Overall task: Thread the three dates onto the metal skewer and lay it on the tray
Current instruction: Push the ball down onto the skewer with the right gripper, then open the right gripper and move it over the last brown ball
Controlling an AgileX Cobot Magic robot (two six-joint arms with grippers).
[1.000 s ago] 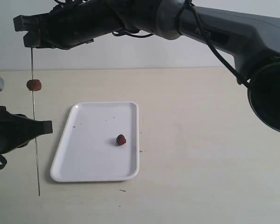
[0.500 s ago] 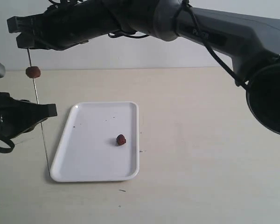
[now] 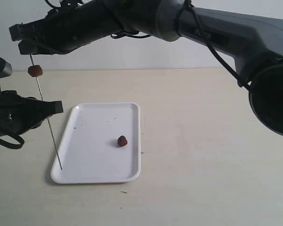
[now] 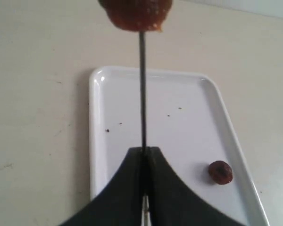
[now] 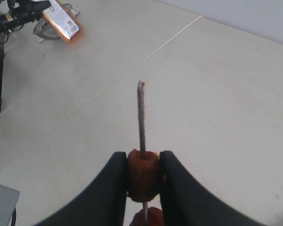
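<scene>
the pale bench (image 3: pixel 203 155) fills the scene, and the dark right arm (image 3: pixel 217 33) reaches across it from the right side to the far left. the white tray (image 3: pixel 94 127) lies flat on the bench left of the middle, with a few dark specks on its floor. the left hand (image 3: pixel 56 107) comes in from the left edge beside the tray; in its wrist view the left hand (image 4: pixel 144 151) has its fingers pressed together on the metal skewer (image 4: pixel 142 94), pinching the rod partway down its length. the right hand (image 3: pixel 26 40) hangs above it, and in its own view the right hand (image 5: pixel 143 160) is closed just enough to squeeze the pinched date (image 5: pixel 143 176) from both sides, with the rod passing through the fruit. the skewer (image 3: pixel 51 132) stands steep but tilted, its long axis running from the right hand down to the right in the exterior view, its lower tip over the tray's near left corner; whether the tip touches the tray cannot be told. its upper end (image 5: pixel 141 117) sticks out past the pinched date. a second date (image 3: pixel 35 70) sits on the rod just below the right hand and above the left hand. the loose date (image 3: pixel 122 141) rests on the tray's floor toward its right side, well apart from the skewer.
</scene>
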